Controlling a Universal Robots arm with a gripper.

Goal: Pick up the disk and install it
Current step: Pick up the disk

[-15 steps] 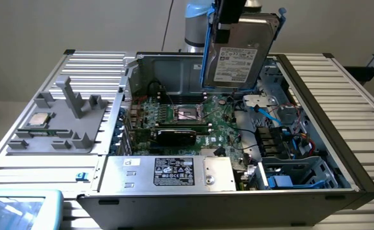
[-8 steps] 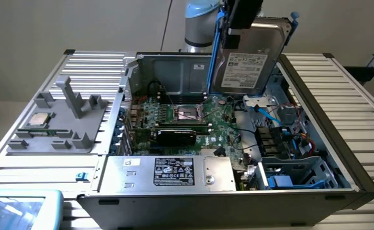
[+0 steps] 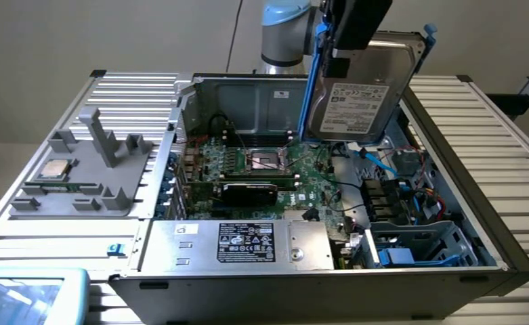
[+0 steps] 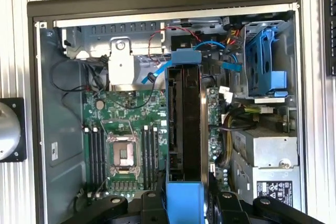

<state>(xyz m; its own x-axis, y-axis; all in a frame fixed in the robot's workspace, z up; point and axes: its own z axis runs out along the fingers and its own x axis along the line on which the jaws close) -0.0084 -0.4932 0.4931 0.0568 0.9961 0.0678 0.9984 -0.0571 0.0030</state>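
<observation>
Claw: my claw (image 3: 344,64) is half closed and clamped on the disk, with one black finger lying on the labelled face.
Disk: the flat rectangular grey-metal hard drive with a white printed label and a bright blue plastic carrier (image 3: 362,101) hangs straight down from my claw on its short end, clear of everything.
Weight: I judge it dense and heavy for its size, rigid, with no give.
Surface feel: the bare metal faces look smooth and likely slippery; the plastic rails should flex a little.
Fragility: I treat it as shock-sensitive, so no knocks against sheet metal.
Hold: pinching the two broad faces near the upper end, as I do now, keeps the carrier's end tabs free.
Below my claw: the open black-and-silver computer case (image 3: 481,223), lying on the slatted metal surface (image 3: 29,230), with its green motherboard (image 4: 126,129) under the disk.
Beyond the disk's low end: the grey drive cage (image 4: 265,61) already holds a blue carrier.
Arm pose: wrist pointing down into the case, the grey-and-pale-blue arm joint (image 3: 280,34) just behind my claw.
</observation>
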